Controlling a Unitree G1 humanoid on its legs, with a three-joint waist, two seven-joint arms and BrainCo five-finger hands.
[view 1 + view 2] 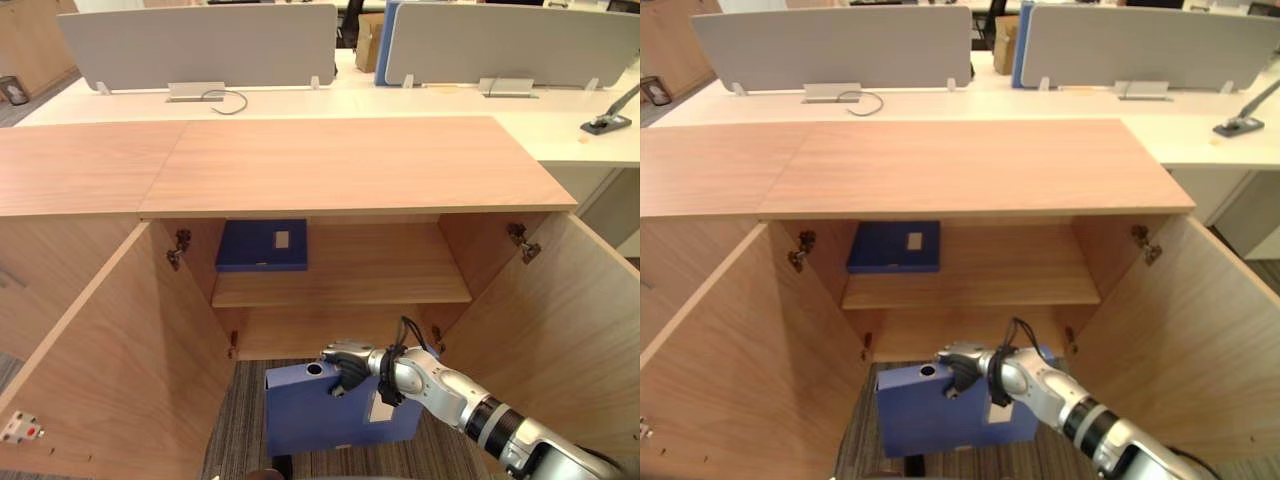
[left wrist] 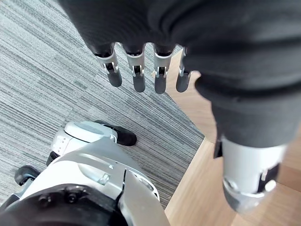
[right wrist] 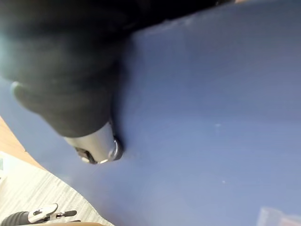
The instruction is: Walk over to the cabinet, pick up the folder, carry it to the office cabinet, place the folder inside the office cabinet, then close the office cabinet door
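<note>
A blue folder (image 1: 320, 415) hangs upright in front of the lower compartment of the open office cabinet (image 1: 350, 165), above the carpet. My right hand (image 1: 350, 365) is shut on the folder's top edge near its finger hole, fingers curled over it. In the right wrist view the folder's blue face (image 3: 211, 117) lies right against the hand. My left hand (image 2: 136, 70) hangs open over the grey carpet beside a wooden panel, holding nothing.
Both cabinet doors stand wide open, left door (image 1: 110, 370) and right door (image 1: 560, 320). Another blue folder (image 1: 262, 245) lies flat at the left of the upper shelf (image 1: 380, 270). White desks with grey dividers (image 1: 200, 45) stand behind the cabinet.
</note>
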